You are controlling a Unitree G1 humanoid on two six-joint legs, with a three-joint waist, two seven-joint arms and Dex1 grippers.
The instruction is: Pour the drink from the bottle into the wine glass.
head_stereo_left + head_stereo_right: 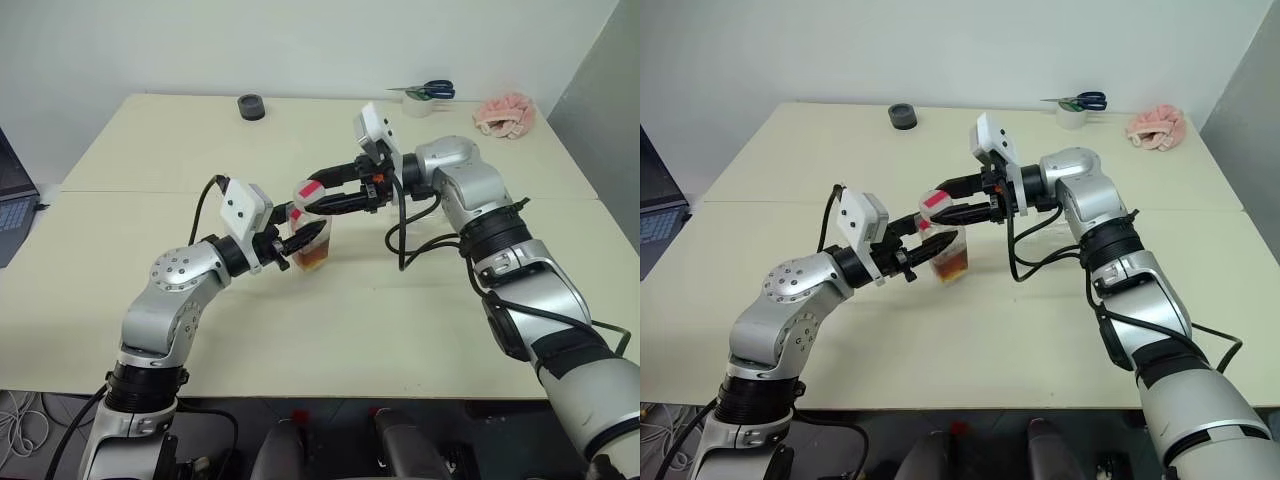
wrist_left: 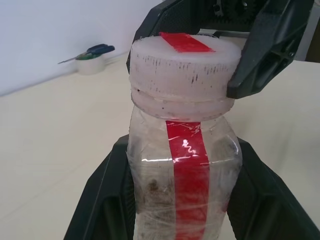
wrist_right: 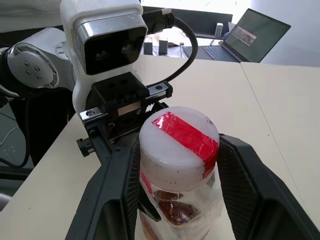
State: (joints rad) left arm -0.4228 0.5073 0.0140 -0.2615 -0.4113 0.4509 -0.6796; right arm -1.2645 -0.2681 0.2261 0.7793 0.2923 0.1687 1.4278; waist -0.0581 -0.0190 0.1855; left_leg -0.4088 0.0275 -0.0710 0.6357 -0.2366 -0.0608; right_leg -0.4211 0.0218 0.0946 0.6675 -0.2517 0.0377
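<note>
Near the middle of the pale table [image 1: 420, 330], the bottle [image 1: 309, 243] stands upright on the surface, with both arms meeting at it. It is a small clear plastic bottle with a squarish body and a red strip running up its side. A small amount of the drink [image 1: 312, 262], amber-brown, sits at the bottom.

The left gripper [image 1: 298, 241] comes from the left side and its two black fingers [image 2: 107, 200] are pressed against opposite sides of the bottle body, so it is closed around the bottle and holds it.

The right gripper [image 1: 322, 198] reaches in from the right side at the level of the cap [image 3: 179, 142]. The cap is whitish with a red strip across its top. The black fingers [image 3: 245, 185] stand on both sides of the cap, about half way apart. In the left wrist view one finger seems to touch the edge of the cap, but I cannot tell if both fingers really press on it or only stand beside it.

At the far edge of the table lie a roll of tape with scissors [image 1: 432, 90] on it, a pink cloth [image 1: 505, 113] and a small dark round thing [image 1: 251, 106]
</note>
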